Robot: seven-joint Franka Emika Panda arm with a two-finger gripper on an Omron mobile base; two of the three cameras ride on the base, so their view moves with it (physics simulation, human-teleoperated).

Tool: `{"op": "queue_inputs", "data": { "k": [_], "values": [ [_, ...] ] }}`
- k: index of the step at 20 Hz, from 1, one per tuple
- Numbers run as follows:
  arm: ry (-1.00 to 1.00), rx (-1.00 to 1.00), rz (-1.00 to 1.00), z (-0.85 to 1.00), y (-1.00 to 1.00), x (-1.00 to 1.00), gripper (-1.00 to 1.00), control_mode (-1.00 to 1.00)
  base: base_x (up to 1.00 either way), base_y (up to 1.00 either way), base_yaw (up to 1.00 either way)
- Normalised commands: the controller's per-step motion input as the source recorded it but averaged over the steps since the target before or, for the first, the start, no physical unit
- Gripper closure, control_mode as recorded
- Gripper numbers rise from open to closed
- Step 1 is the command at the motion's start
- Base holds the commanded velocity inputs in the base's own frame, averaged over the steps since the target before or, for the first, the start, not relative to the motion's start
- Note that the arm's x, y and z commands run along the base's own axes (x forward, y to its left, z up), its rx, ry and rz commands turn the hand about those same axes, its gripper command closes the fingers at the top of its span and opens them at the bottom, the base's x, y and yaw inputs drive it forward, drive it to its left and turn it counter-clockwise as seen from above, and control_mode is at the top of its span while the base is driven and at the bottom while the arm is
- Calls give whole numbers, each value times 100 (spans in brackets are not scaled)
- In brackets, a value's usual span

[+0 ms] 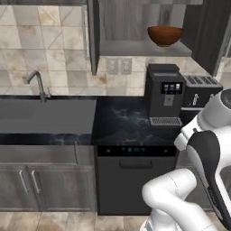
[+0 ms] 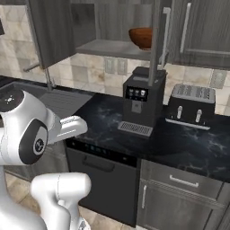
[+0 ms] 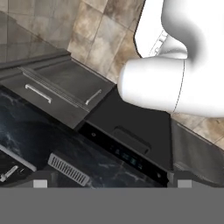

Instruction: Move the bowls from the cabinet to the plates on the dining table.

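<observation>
Brown bowl on open cabinet shelf; arm folded low in front of desk.

The dark brown bowl sits upright on the shelf of the cabinet, top centre-right of the left base view, its door swung open at upper right of that frame. Directly below on the black marble desk stand a coffee machine and, just beside it toward the right edge, a toaster. A sink with faucet occupies the left. A dishwasher sits under the desk, centre. Claw: fingertip stubs at the bottom edge of the hand view stand wide apart, released, grasping nothing.
</observation>
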Motion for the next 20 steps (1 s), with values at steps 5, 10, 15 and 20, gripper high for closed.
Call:
{"op": "queue_inputs", "data": {
  "k": [5,10,15,20],
  "values": [
    [0,0,0,0,0,0,-100,100,0,-49,-15],
    [0,0,0,0,0,0,-100,100,0,-14,-27],
    [0,0,0,0,0,0,-100,100,8,4,-37],
    [0,0,0,0,0,0,-100,100,3,8,-38]
  ]
}}
